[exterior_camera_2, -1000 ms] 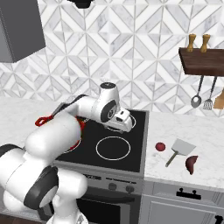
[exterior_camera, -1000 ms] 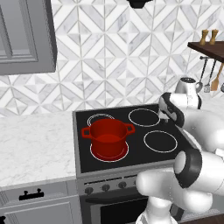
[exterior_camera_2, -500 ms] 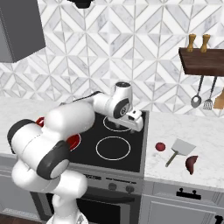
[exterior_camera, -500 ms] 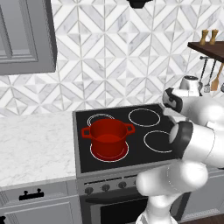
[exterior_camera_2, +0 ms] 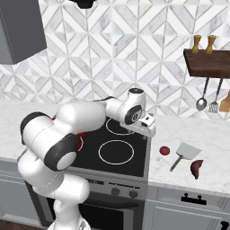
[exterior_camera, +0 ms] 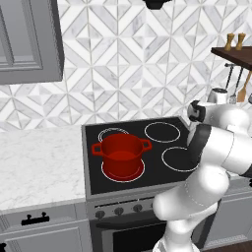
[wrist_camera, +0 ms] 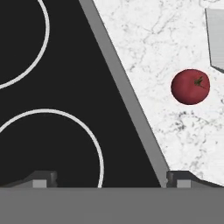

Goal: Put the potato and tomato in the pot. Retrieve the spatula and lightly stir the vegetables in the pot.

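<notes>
The robot is a glossy white arm [exterior_camera_2: 76, 117] of rounded, bulbous segments, with dark grey to black bands at the joints. A round dark disc marks the wrist joint [exterior_camera_2: 133, 116]. The end effector [exterior_camera_2: 148, 122] is a small white boxy block, and its two small fingertips [wrist_camera: 43, 178] are dark grey and square-edged.

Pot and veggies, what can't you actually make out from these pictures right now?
- Pot: in the right base view the arm hides nearly all of it.
- Spatula: in the hand view the edge cuts off all but a blade corner.
- Tomato: whole in the hand view, tiny in the right base view.
- Pincer: open; just the fingertips show.
</notes>
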